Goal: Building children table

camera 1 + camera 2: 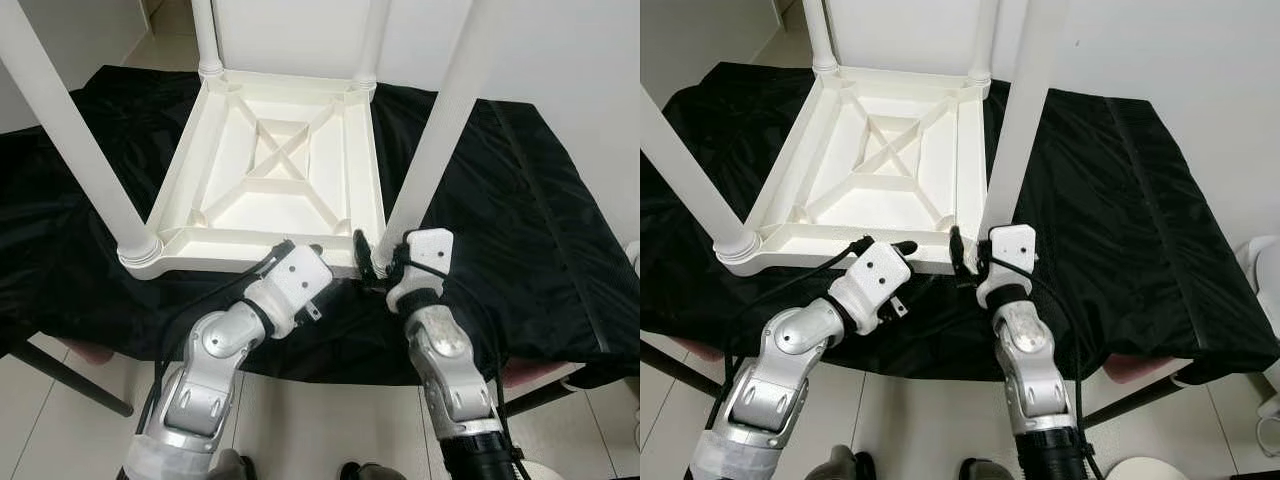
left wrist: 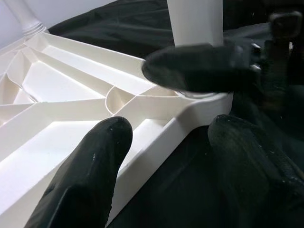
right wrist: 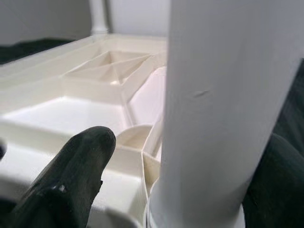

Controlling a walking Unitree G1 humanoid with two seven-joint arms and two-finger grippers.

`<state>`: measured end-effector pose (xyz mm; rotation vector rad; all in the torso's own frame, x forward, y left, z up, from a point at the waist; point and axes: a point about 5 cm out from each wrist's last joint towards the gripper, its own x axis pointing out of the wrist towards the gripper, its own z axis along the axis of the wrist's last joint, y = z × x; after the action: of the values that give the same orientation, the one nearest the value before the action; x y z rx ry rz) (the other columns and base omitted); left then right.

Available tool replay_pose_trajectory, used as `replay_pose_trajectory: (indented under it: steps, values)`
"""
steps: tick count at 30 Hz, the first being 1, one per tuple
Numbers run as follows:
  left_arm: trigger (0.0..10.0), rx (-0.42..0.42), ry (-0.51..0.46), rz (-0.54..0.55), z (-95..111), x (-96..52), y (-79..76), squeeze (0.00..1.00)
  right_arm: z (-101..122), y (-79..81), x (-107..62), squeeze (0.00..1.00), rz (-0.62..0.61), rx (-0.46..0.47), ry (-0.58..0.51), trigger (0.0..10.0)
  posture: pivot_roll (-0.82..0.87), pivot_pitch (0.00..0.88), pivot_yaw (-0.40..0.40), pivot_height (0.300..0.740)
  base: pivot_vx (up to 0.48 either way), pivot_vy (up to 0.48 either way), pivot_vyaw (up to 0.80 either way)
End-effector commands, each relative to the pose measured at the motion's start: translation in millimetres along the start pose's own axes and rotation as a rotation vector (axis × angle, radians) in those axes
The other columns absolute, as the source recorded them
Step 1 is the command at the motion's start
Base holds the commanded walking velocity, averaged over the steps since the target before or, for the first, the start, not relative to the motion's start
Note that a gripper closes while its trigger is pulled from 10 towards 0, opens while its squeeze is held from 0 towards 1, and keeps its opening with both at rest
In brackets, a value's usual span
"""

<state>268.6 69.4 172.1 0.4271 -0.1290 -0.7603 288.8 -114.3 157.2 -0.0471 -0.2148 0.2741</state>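
A white plastic children's table point(image 1: 255, 246) lies upside down on a black cloth, its ribbed underside up and its legs pointing up. My right gripper point(image 1: 380, 256) is at the base of the near right leg point(image 1: 440, 130), one black finger on each side of it; in the right wrist view a gap shows between one finger point(image 3: 80, 166) and the leg point(image 3: 213, 95). My left gripper point(image 1: 300, 247) is open at the table's near rim, and its fingers point(image 2: 85, 171) straddle the rim point(image 2: 161, 142) close to that corner.
The near left leg point(image 1: 70, 130) slants up at the left; two far legs point(image 1: 205, 35) stand by the white wall. The black cloth point(image 1: 520, 200) hangs over the support's front edge. Dark frame legs point(image 1: 60, 375) stand on the tiled floor below.
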Motion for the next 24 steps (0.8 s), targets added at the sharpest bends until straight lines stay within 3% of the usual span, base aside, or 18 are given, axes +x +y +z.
replay_pose_trajectory:
  steps: [1, 10, 11, 13, 24]
  values:
    - [10.0, -0.002, -0.016, 0.107, 1.9, 1.7, 4.6, 0.0, -3.9, -3.5, -3.8, 0.0, 0.034, -0.009, 0.009, 10.0, -0.13, 0.098, -0.028, 0.74, 0.0, 0.0, 0.0]
    - [10.0, 0.004, -0.005, 0.104, -1.4, -1.6, 4.4, 0.0, -7.4, -15.0, -1.6, 0.0, 0.068, -0.04, 0.029, 10.0, -0.12, 0.095, -0.036, 0.74, 0.0, 0.0, 0.0]
    - [10.0, 0.005, -0.005, 0.108, -1.4, -2.0, 4.8, 0.0, -8.1, -19.9, -0.6, 0.0, 0.082, -0.045, 0.032, 10.0, -0.12, 0.095, -0.038, 0.74, 0.0, 0.0, 0.0]
    - [10.0, 0.005, -0.002, 0.118, -0.8, -2.2, 5.9, 0.0, -8.0, -25.7, -0.5, 0.0, 0.15, 0.035, 0.027, 10.0, -0.1, 0.088, -0.038, 0.74, 0.0, 0.0, 0.0]
    - [10.0, -0.014, -0.007, 0.087, 0.3, -11.1, 8.5, 0.0, -14.7, -48.0, -3.5, 0.0, 0.286, 0.002, 0.063, 10.0, -0.09, 0.09, -0.014, 0.74, 0.0, 0.0, 0.0]
